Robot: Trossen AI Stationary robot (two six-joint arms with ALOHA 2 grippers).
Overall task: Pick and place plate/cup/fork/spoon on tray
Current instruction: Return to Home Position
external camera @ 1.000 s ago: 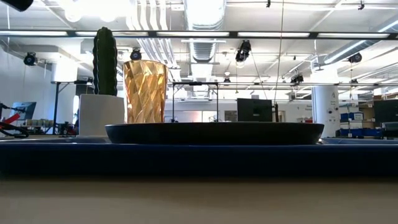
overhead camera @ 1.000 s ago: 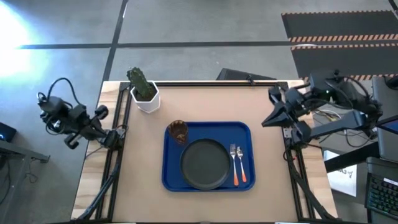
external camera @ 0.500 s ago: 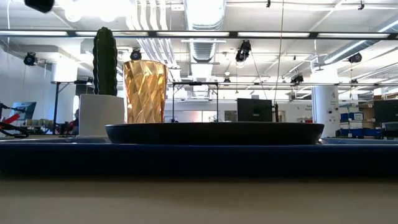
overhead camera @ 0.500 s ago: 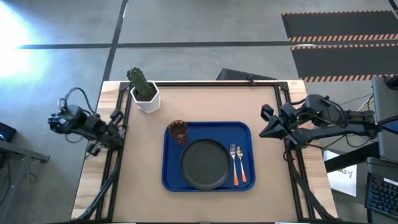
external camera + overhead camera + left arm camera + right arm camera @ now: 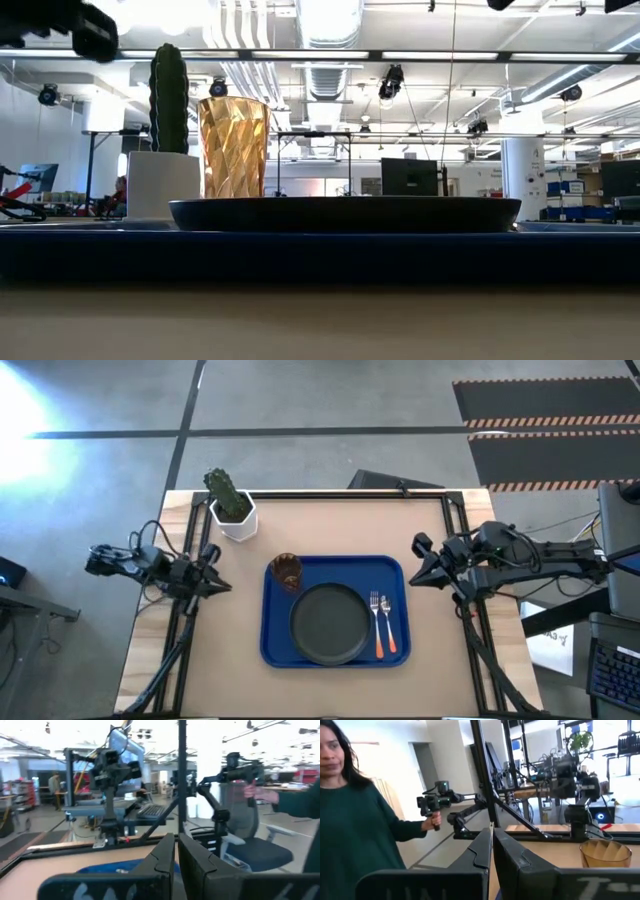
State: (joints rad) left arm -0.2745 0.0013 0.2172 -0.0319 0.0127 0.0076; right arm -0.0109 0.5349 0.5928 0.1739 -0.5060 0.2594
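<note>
From above, we see a bright blue plastic tray (image 5: 272, 650) with rounded corners and a low rim. It lies on the tan table (image 5: 330, 525), between the two sets of jaws. The left gripper (image 5: 226, 587) and right gripper (image 5: 412, 576) sit at opposite table edges, tips aimed inward, with bare tabletop between each and the tray. On the tray, the round matte dark plate (image 5: 328, 624) sits centrally. The ribbed amber cup (image 5: 286, 572) stands toward the left jaws. The orange-handled fork (image 5: 377, 625) and spoon (image 5: 389, 625) lie side by side toward the right jaws. A white cactus pot (image 5: 233, 510) stands off the tray. At table height, the cup rises behind the plate's rim. In the left wrist view, that arm's dark fingers (image 5: 162, 862) are pressed together, holding nothing. In the right wrist view, its fingers (image 5: 480, 852) are likewise closed and empty, with the cup ahead.
</note>
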